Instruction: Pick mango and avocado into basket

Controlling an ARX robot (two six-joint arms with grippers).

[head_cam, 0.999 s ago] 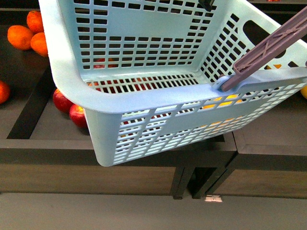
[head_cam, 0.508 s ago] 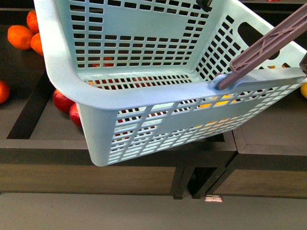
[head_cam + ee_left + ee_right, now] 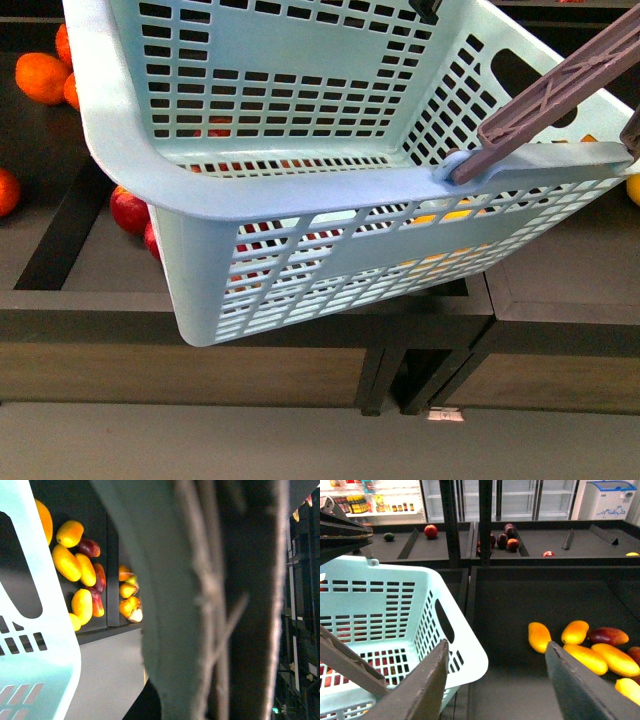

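Across the upper part of the front view: pale aqua plastic basket point(image 3: 300, 200) with slotted walls and floor, tilted, one rounded corner pointing to the lower left of the frame. Brown ribbed swing handle point(image 3: 550, 95): long axis runs from its pivot on the near rim up to the upper right edge. Round red apples point(image 3: 130, 210) show at the basket's left side and through its slots. Round oranges point(image 3: 42, 75) sit at upper left. All rest on dark shelving point(image 3: 250, 320).

Right wrist view, lower right: smooth yellow-orange oval mango point(image 3: 539, 636) lying in a dark tray point(image 3: 520, 595), long axis nearly up-and-down in the frame, well apart from the basket at lower left. Further mangoes point(image 3: 600, 659) near it lie slanted, upper left to lower right, with dark red fruits point(image 3: 607, 636) among them. Upper left, far shelf: small dark green avocado point(image 3: 389, 537), too small to tell which way it points.

Right gripper point(image 3: 496, 647): fingers spread wide, holding nothing, over the tray between basket and mangoes.

Left gripper point(image 3: 215, 610): its wrist view is filled by blurred grey and brown shapes, so I cannot tell whether it is spread or closed.
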